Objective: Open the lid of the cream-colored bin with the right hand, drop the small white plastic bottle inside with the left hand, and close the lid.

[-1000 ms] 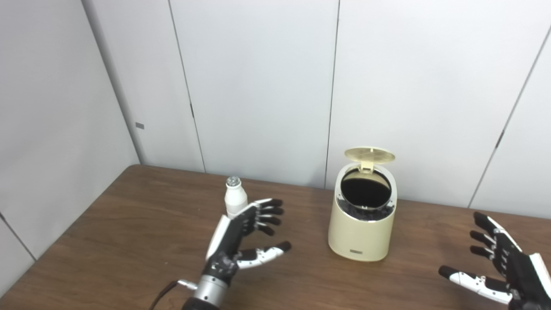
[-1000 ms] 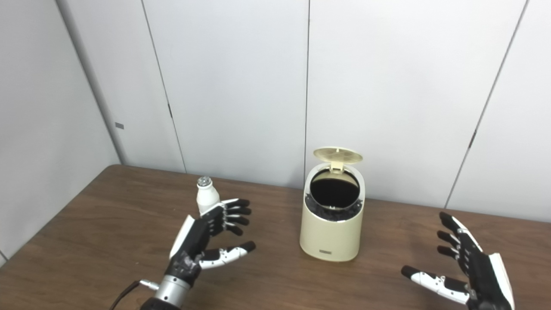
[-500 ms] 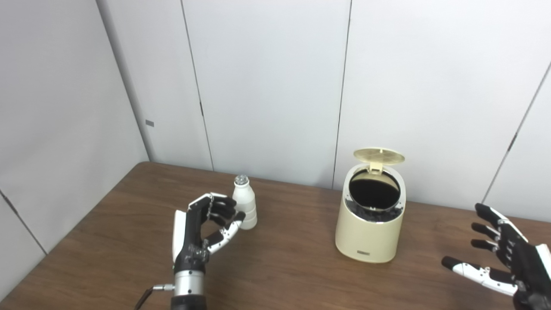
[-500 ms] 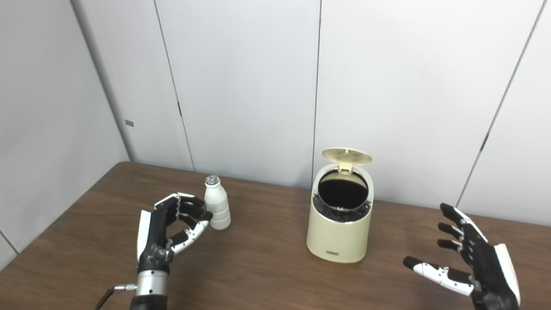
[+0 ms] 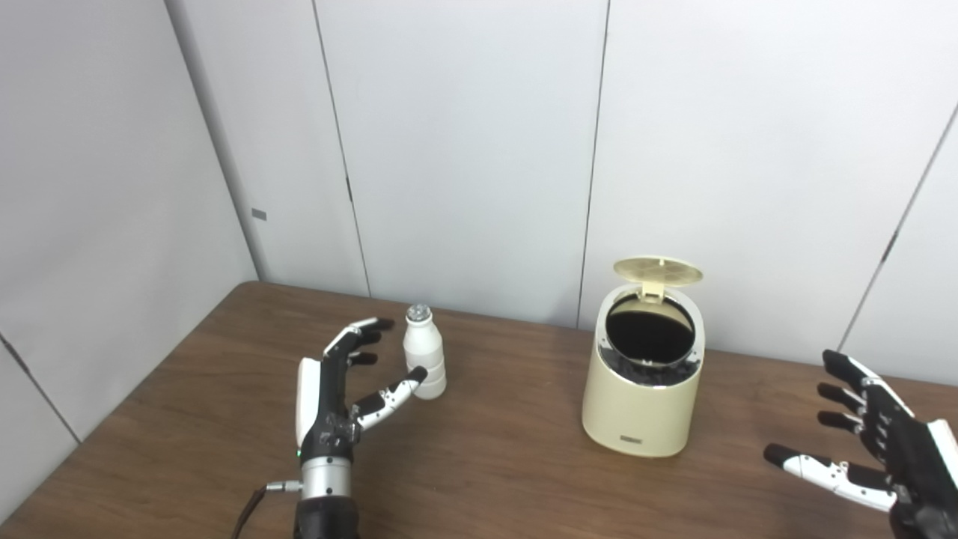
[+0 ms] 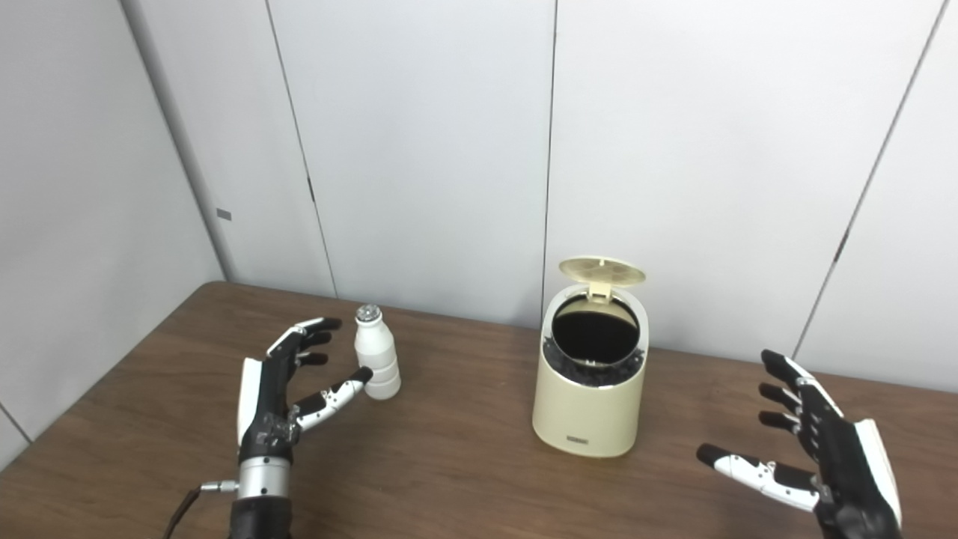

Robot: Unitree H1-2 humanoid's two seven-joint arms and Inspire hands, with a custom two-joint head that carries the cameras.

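Since half a second ago the left hand (image 5: 329, 397) has uncurled its fingers beside the small white plastic bottle (image 5: 423, 362), which stands upright on the wooden table (image 5: 509, 464); the thumb tip sits at the bottle's base, the hand gripping nothing. Well to its right, the cream-colored bin (image 5: 644, 389) stands with its lid (image 5: 658, 269) raised. Near the table's right edge, the right hand (image 5: 876, 449) hovers spread and empty.

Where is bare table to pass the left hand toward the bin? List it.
Bare wood lies between the bottle and the bin, and between the bin and the open right hand. The front strip is bare too. It is tight only where the open left hand borders the bottle.
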